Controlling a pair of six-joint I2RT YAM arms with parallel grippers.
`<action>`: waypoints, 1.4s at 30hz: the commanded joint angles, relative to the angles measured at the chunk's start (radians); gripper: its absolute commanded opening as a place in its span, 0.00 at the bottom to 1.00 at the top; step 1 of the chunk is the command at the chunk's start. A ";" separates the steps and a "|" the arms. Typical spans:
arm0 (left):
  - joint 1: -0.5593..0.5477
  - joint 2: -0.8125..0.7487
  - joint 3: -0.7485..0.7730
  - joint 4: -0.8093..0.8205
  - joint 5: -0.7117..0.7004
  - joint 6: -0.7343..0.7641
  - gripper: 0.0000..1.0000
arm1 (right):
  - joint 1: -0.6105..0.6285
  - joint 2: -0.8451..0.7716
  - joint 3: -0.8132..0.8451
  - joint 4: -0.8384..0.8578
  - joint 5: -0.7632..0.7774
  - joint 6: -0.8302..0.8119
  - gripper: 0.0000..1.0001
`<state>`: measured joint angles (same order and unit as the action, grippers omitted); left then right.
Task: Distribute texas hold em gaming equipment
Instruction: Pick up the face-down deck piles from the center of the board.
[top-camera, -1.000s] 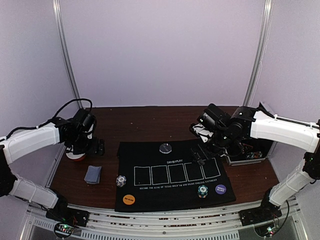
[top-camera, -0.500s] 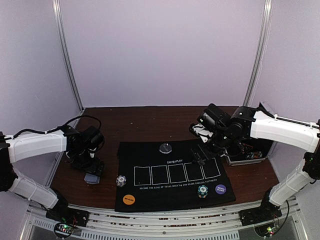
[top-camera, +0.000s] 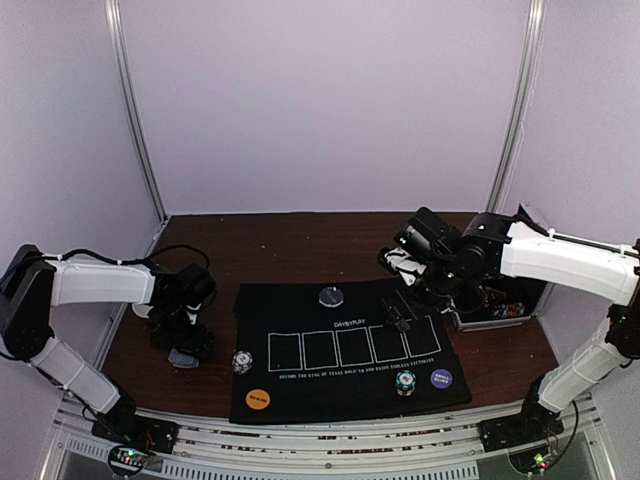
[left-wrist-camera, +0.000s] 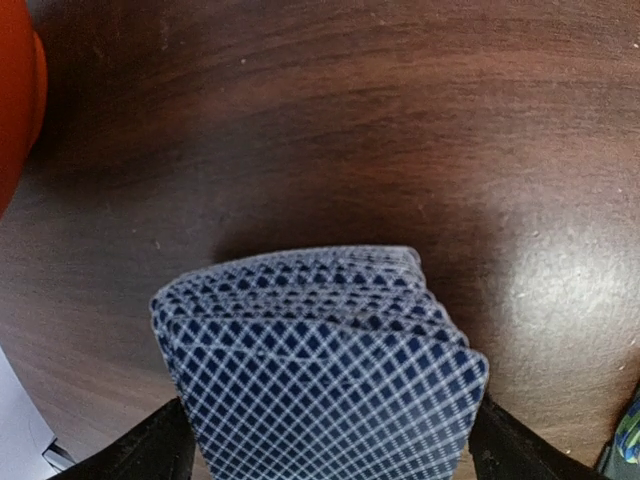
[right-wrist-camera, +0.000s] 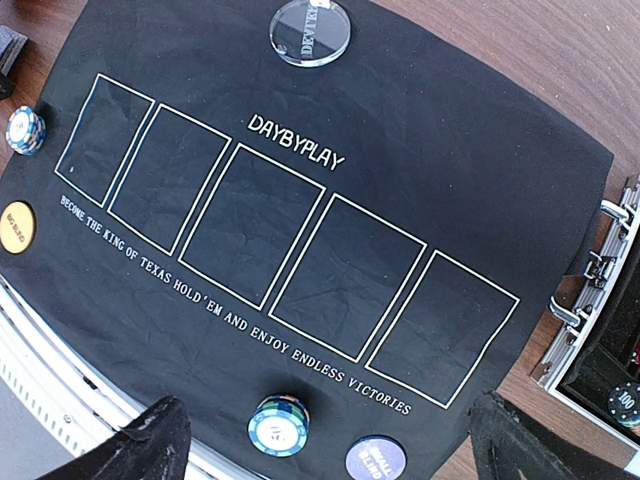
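Note:
A blue-backed card deck (left-wrist-camera: 320, 370) lies slightly fanned on the brown table, left of the black mat (top-camera: 300, 310). My left gripper (top-camera: 186, 338) is down over the deck (top-camera: 182, 358), jaws open with a finger at each side of it (left-wrist-camera: 325, 455). My right gripper (top-camera: 401, 314) is open and empty above the mat's right half (right-wrist-camera: 330, 450). On the mat are a clear dealer disc (top-camera: 331, 296) (right-wrist-camera: 311, 30), an orange disc (top-camera: 258, 399) (right-wrist-camera: 17, 226), a purple disc (top-camera: 441, 378) (right-wrist-camera: 375, 460) and two striped chip stacks (top-camera: 241, 361) (top-camera: 405, 382) (right-wrist-camera: 278, 425).
A silver metal case (top-camera: 500, 310) stands open at the mat's right edge, its latches showing in the right wrist view (right-wrist-camera: 600, 270). An orange-red round object (left-wrist-camera: 15, 100) sits on the table just beyond the deck. The table's left edge is close to the left arm.
My left gripper has moved toward the near edge and down onto the card deck, now covering most of it in the top view. The right arm has not moved.

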<state>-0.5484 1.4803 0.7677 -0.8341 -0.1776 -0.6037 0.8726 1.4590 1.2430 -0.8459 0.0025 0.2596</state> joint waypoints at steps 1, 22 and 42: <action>0.019 0.039 -0.018 0.060 0.055 0.030 0.98 | -0.008 -0.005 -0.002 -0.017 0.000 -0.015 1.00; 0.010 0.007 -0.085 0.131 0.180 -0.025 0.79 | -0.009 -0.027 0.006 -0.025 0.012 -0.024 1.00; -0.021 -0.044 0.185 -0.072 0.091 0.127 0.50 | -0.021 -0.091 0.025 0.028 -0.074 -0.003 1.00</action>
<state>-0.5426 1.4319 0.7979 -0.8177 -0.0490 -0.5682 0.8677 1.4052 1.2526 -0.8528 -0.0132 0.2401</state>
